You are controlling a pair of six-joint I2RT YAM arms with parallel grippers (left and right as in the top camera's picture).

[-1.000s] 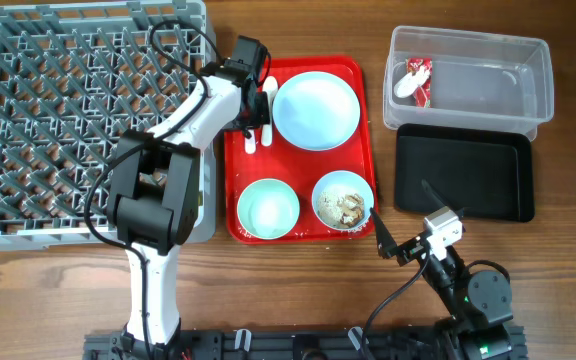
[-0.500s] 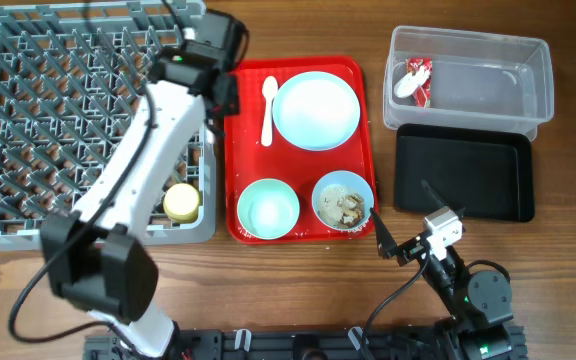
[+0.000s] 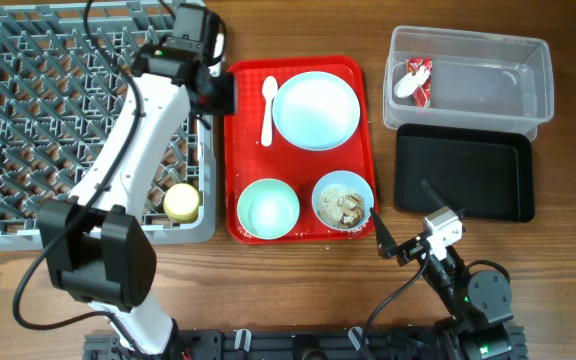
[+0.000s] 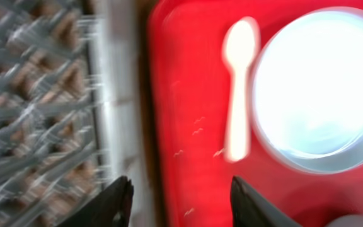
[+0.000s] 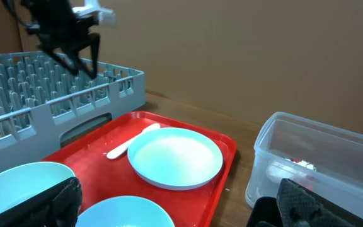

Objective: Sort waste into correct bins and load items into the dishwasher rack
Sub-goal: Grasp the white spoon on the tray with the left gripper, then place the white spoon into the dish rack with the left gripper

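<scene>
Left tool (image 4: 181, 189) spread, empty, above the seam between grey rack (image 3: 28, 120) and red tray (image 3: 240, 170). Spoon (image 3: 268, 108) on tray, just beside plate (image 3: 315, 110). Yellow cup (image 3: 181, 202) in rack. Wrapper (image 3: 418, 82) in clear tub (image 3: 528, 60). Right tool (image 5: 178, 202) spread, empty, well above tabletop (image 3: 568, 260).

Glossy red tray (image 3: 299, 210), grained wood table (image 3: 568, 290)

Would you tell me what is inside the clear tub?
A crumpled red-and-white wrapper lies at the tub's left end; anything beneath it is hidden.
</scene>
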